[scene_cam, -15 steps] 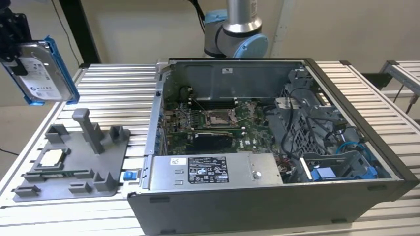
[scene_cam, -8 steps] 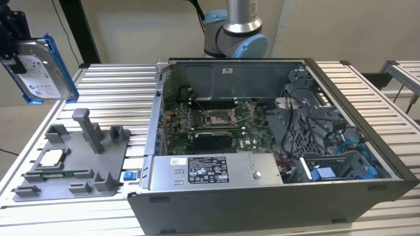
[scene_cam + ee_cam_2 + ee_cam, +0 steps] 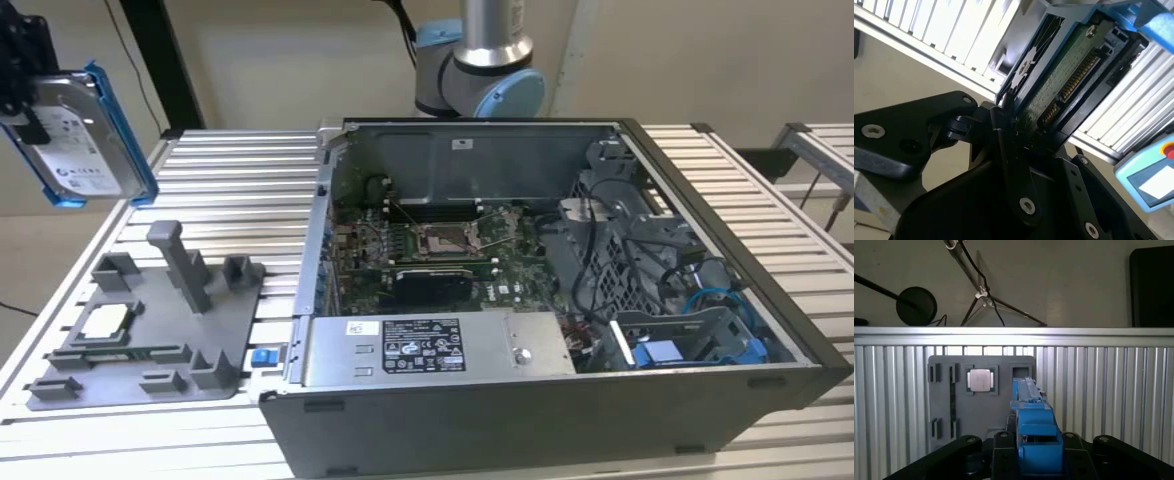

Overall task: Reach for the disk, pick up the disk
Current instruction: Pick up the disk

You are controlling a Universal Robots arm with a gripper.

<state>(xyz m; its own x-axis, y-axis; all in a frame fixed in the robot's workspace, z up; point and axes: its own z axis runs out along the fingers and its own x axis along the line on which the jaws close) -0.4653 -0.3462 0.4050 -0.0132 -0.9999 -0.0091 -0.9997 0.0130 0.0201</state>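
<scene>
– Checking progress: is the disk picked up?
– Judged so. The gripper is clamped on it and holds it on edge in the air, over the table's edge at the exterior view's left. Reach and pick both appear complete.
– Containers?
– Grey fixture tray: a processor chip sits in one pocket. Open computer case: motherboard, power supply and cabling inside.
</scene>
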